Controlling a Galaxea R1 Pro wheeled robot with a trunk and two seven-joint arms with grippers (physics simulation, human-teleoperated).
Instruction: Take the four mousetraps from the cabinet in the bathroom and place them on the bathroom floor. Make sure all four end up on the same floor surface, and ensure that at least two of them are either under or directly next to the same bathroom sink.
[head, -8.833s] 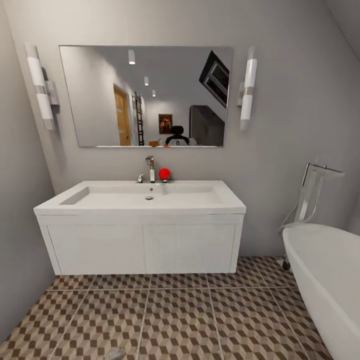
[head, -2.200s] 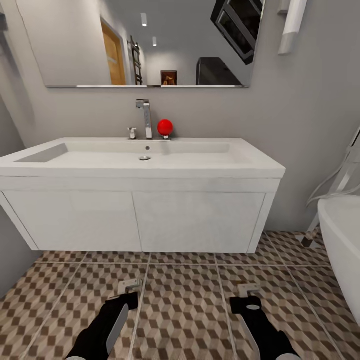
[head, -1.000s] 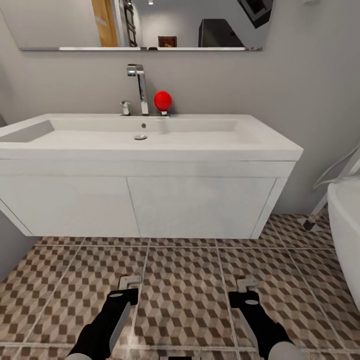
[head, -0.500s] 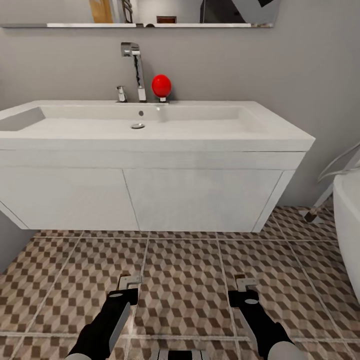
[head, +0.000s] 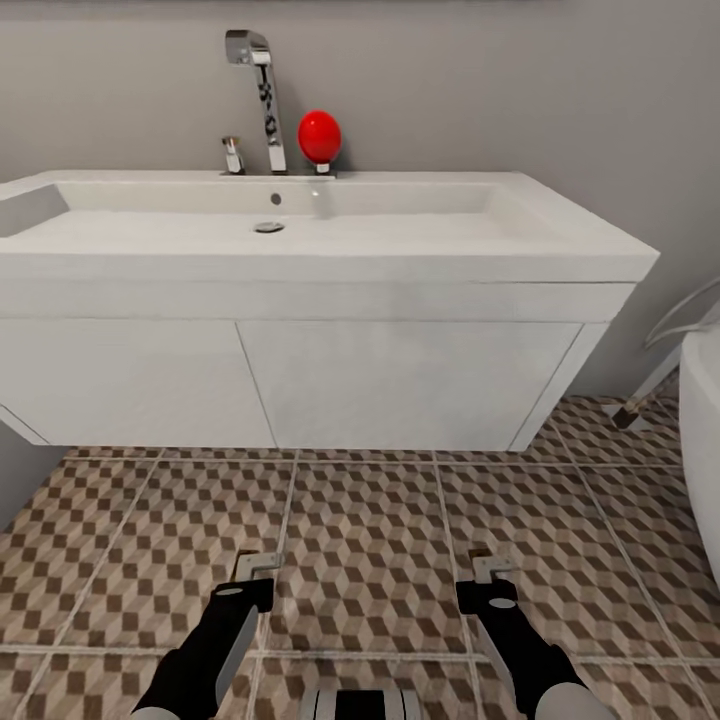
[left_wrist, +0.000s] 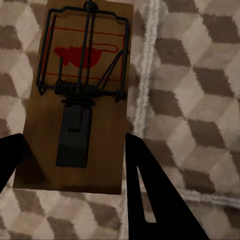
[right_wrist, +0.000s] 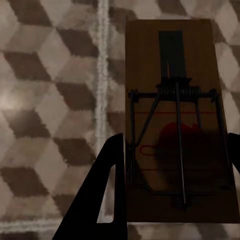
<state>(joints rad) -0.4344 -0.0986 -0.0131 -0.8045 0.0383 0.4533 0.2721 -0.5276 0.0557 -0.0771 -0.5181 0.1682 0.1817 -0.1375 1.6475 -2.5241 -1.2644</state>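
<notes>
My left gripper (head: 256, 585) is shut on a mousetrap (left_wrist: 80, 95), a brown wooden board with dark wire and a red mouse print, held over the cube-patterned bathroom floor (head: 365, 520). My right gripper (head: 490, 588) is shut on a second mousetrap (right_wrist: 177, 125) in the same way. In the head view each trap shows as a small brown sliver, one at the left fingertips (head: 258, 565) and one at the right fingertips (head: 492, 566). Both hang a short way in front of the white sink unit (head: 300, 380). The cabinet is out of view.
The sink unit is wall-hung, with a dark gap between it and the floor. A chrome tap (head: 262, 100) and a red ball (head: 319, 136) stand at its back. A white bathtub (head: 702, 440) rises at the right edge, and a grey wall closes the left.
The camera has come closer to the sink unit and tipped down, so the mirror has left the picture. Both grippers keep their place in view, each still shut on a mousetrap.
</notes>
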